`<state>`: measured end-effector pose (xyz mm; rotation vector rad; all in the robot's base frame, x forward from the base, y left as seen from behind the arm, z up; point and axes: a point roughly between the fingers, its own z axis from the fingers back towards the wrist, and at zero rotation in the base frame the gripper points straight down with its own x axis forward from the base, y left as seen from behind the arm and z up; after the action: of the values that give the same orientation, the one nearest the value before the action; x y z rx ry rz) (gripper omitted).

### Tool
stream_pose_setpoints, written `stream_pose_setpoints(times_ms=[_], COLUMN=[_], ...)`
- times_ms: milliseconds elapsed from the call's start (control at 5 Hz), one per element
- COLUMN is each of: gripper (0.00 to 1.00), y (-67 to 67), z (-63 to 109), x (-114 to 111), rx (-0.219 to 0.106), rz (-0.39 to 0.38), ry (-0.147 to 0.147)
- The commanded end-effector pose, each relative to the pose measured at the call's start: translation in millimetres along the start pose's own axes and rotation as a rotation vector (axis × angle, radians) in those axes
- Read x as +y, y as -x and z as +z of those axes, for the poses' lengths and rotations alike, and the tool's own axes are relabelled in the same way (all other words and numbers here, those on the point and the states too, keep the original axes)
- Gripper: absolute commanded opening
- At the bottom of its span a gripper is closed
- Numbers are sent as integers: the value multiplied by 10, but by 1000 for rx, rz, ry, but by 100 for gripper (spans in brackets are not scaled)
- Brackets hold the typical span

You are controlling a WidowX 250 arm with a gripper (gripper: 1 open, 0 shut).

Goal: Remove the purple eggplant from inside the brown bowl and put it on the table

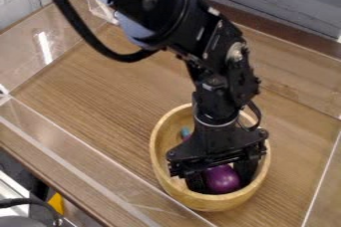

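The gripper reaches straight down into the brown bowl, jaws spread wide on either side of the purple eggplant, which lies inside at the bowl's four o'clock.

Gripper is sitting inside the brown bowl, its thick rim crowding both spread jaws. The purple eggplant is filling the gap between them. The table is lying bare leftward, with clear acrylic walls bounding it.

I see even, bright-ish light — pale glare streaks the acrylic walls left of the gripper (its dark body shows little detail), and the whole view looks soft and low-resolution.
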<state>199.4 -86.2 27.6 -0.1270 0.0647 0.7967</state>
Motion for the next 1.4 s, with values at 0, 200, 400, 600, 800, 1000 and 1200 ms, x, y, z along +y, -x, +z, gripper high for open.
stream_pose_setpoints(times_ms=[0, 200, 400, 600, 800, 1000, 1200], gripper=[100, 100, 100, 100, 100, 100, 100], y=[-49, -69, -85, -100, -115, -130, -161], z=[136, 138, 140, 143, 118, 98, 175], x=[-55, -35, -12, 8, 37, 73, 53], rx=[-24, -26, -26, -28, -33, -39, -50], rz=[22, 13, 3, -7, 10, 26, 80], ry=[41, 44, 46, 48, 54, 56, 59])
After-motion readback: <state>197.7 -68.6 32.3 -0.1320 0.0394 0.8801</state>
